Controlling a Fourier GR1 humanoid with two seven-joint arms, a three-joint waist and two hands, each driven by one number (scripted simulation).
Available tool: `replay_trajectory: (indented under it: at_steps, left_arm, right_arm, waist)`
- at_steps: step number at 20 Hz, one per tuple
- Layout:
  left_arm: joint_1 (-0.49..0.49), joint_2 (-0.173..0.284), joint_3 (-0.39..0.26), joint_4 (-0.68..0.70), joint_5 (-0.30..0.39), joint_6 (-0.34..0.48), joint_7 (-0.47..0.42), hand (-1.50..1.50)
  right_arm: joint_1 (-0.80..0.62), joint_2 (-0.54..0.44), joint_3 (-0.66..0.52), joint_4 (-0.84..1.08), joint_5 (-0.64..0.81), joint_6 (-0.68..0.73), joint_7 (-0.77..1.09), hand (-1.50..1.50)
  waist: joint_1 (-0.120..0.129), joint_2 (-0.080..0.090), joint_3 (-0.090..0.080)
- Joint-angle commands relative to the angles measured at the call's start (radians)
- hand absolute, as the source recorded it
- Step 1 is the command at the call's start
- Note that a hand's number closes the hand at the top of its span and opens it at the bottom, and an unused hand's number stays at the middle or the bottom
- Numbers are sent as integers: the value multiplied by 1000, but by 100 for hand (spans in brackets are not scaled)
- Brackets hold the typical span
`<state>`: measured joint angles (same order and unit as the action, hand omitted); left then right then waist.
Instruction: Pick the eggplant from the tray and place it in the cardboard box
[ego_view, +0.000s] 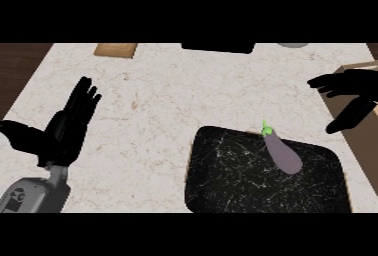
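The right hand (353, 97) is seen at the view's right edge, its fingers spread and relaxed, with nothing held between them and the thumb. It is placed beyond the far right corner of the tray (221, 187), over the brown surface of the cardboard box (363, 137), and no contact with the eggplant (282, 154) is made. From those fingers the eggplant lies toward the tray and nearer the robot, a clear gap being left between the two.

The eggplant is found lying flat inside the tray, in its far right part. Its long axis is set on a slant: the green stem end is turned toward the tray's far edge, the rounded purple end toward the tray's right side and near edge. A reach back toward the tray is judged to be needed, with the fingers closed across the slanted body.

The left hand (65, 127) is seen well to the left of the tray, fingers straight and up, at rest; the right hand is plainly the nearer one.

Only a strip of the box is shown, the rest being cut off at the right edge, so its opening cannot be made out. The right forearm is not shown.
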<state>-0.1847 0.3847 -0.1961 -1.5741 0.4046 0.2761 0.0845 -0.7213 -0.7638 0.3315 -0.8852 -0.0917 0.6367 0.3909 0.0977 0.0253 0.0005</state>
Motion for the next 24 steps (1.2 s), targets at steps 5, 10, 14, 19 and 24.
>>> replay_trajectory:
  at_steps: [5,10,14,19,24]
  left_arm:
    - [-53,-28,-12,14,-14,27,40,0]
    - [-25,-70,-24,33,-43,54,8,0]
    - [22,-39,9,-4,-40,45,24,0]
    - [17,-46,0,-77,-71,82,85,0]
    - [35,-43,58,-15,-46,17,40,0]
  right_arm:
    - [-284,97,74,266,-56,426,196,-150]
    - [-427,260,36,479,-84,406,250,-150]
    - [-477,344,17,557,-86,401,258,-150]
    - [-532,404,14,627,-48,376,278,-150]
    - [-502,424,27,630,8,381,268,-150]
  waist:
    - [5,3,-1]
    - [-26,-3,-1]
    - [-48,-12,0]
    - [-57,-15,0]
    - [-74,-19,-1]
